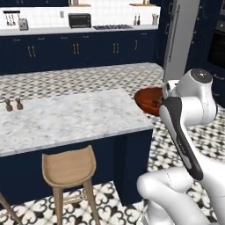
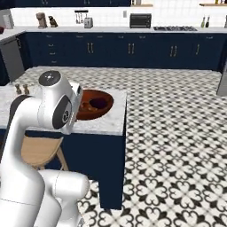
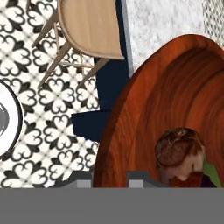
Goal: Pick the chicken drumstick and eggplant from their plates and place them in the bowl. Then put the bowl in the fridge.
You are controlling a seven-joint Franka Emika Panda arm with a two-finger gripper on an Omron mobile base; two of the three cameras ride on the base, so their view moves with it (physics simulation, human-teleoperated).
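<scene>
- the bowl is round, deep and reddish-brown with a wood-like grain and a darker inside; in the left base view it hangs in the air just past the right end of the marble desk, partly behind the arm
- in the right base view the bowl appears over the desk's near corner, with a dark purple eggplant lying inside it
- the hand view looks down the bowl's rim from very close and shows the chicken drumstick, reddish-brown and bulbous, low in the bowl, with a dark shape just beneath it at the frame's edge
- the hand view also shows the wooden stool and patterned floor below the bowl
- the left base view shows the grey fridge door standing behind the bowl, and two small shakers at the desk's far left
- the arm is folded, elbow high, forearm angled down toward the bowl
- the end effector sits at the bowl's rim with its tips on either side of it, closed on the bowl
</scene>
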